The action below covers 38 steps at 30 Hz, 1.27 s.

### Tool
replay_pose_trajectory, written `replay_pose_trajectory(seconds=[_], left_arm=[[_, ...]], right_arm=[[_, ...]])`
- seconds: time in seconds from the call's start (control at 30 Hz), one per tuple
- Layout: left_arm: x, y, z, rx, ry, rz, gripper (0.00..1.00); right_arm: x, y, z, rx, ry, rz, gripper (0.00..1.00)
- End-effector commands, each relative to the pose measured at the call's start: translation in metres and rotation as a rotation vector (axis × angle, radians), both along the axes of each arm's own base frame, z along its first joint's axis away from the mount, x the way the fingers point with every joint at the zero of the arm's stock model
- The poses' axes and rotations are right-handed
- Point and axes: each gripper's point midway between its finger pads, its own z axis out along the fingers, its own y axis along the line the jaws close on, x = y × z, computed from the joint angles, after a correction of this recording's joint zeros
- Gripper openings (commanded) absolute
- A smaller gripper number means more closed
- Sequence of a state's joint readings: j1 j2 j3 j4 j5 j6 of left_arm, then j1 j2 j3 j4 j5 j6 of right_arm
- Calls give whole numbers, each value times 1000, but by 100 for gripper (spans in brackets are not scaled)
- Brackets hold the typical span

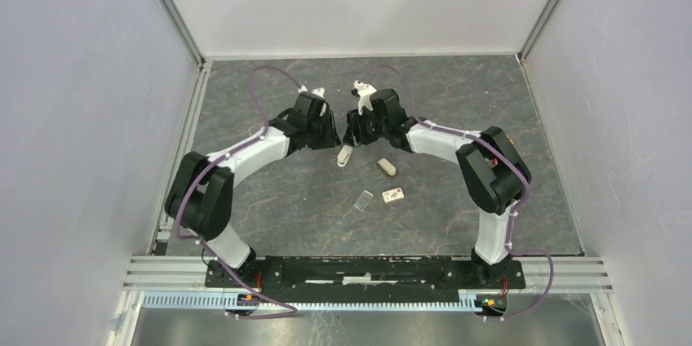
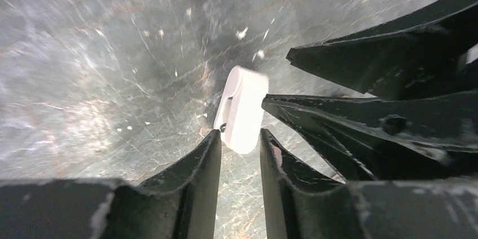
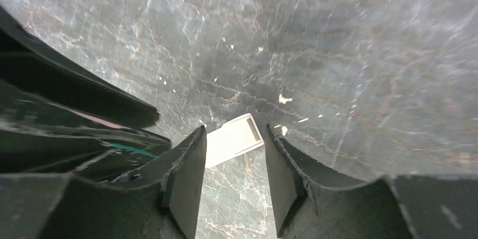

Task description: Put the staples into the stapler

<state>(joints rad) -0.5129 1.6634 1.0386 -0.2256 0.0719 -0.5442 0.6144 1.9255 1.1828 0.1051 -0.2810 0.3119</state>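
Observation:
The small white stapler (image 1: 345, 156) lies on the dark marbled table just in front of both wrists, which meet nose to nose at mid-table. In the left wrist view the stapler (image 2: 241, 109) lies on its side, its near end right at the tips of my left gripper (image 2: 239, 133), whose jaws stand apart with table showing between them. From the right wrist the stapler (image 3: 232, 139) shows a slotted face just beyond my right gripper (image 3: 234, 129), also parted. The whitish box with a red mark (image 1: 392, 195) and its clear lid (image 1: 363, 200) lie nearer. The staples themselves are too small to make out.
A small tan and white piece (image 1: 386, 167) lies on the table just right of the stapler. White walls with aluminium rails (image 1: 175, 11) close in the table on three sides. The arms' base bar (image 1: 359, 268) runs along the near edge.

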Motion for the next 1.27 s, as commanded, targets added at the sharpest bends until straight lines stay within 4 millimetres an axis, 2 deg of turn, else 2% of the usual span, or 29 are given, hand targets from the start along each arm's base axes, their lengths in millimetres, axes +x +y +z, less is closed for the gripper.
replay_pose_trajectory(seconds=[0.0,0.1,0.13,0.17,0.23,0.27,0.3,0.33,0.4,0.47,0.53,0.67,0.83,1.03,1.23], left_arm=[[25,19,105,63,-235,28,42],[19,27,156,66,-341,2,49],[15,30,174,59,-379,-5,51],[10,32,186,52,-408,-17,53],[-4,36,213,22,-471,-39,59],[-13,38,226,2,-502,-53,64],[-22,41,237,-19,-533,-65,91],[-29,43,246,-30,-558,-74,100],[-50,47,265,-77,-611,-104,100],[-67,51,275,-108,-654,-123,100],[-82,53,280,-136,-680,-152,100],[-110,56,285,-187,-700,-204,100],[-134,62,278,-221,-696,-220,100],[-142,71,258,-228,-690,-184,100],[-144,72,257,-228,-686,-181,100]], right_arm=[[20,-18,90,-29,-176,-24,52],[10,-39,123,-54,-237,-55,67],[4,-46,130,-64,-250,-62,77],[-3,-54,142,-62,-273,-68,98],[-20,-74,157,-74,-311,-101,98],[-28,-87,166,-83,-333,-128,98],[-35,-98,170,-93,-349,-157,98],[-44,-108,179,-87,-371,-176,98],[-58,-133,188,-98,-409,-249,98],[-73,-150,195,-86,-437,-287,98],[-88,-167,203,-64,-457,-337,98],[-110,-187,207,-31,-477,-381,98],[-129,-207,201,-4,-475,-446,98],[-137,-211,203,44,-495,-460,98],[-136,-211,201,35,-483,-462,98]])
